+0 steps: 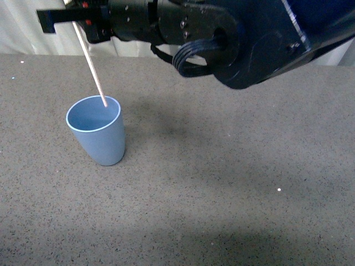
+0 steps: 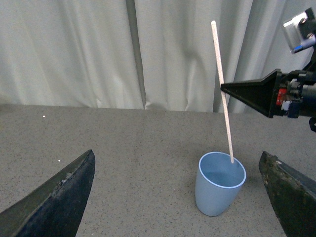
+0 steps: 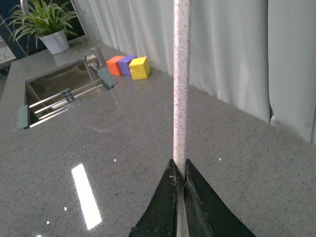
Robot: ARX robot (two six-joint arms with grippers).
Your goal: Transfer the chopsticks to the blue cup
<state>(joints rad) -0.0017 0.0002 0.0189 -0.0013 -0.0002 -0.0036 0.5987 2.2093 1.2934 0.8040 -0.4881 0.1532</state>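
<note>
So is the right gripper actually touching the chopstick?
Touching. The right wrist view shows the right gripper with its two dark fingers closed against the chopstick, the stick pinched between their tips with no gap.

the right arm wears a bulky, glossy dark-blue shell (image 1: 266,39) crossed by a thin pale seam line. a looped bundle of black ribbed cables (image 1: 191,58) comes out of a round opening in it. ahead sits a black metal wrist block (image 1: 133,16) dotted with small round holes, with small red parts (image 1: 87,23) near its tip. the right gripper (image 3: 180,173) has two matte black fingers that taper to points. the left gripper (image 2: 177,155) has broad dark wedge fingers (image 2: 64,197) with scuffed greyish edges.
</note>
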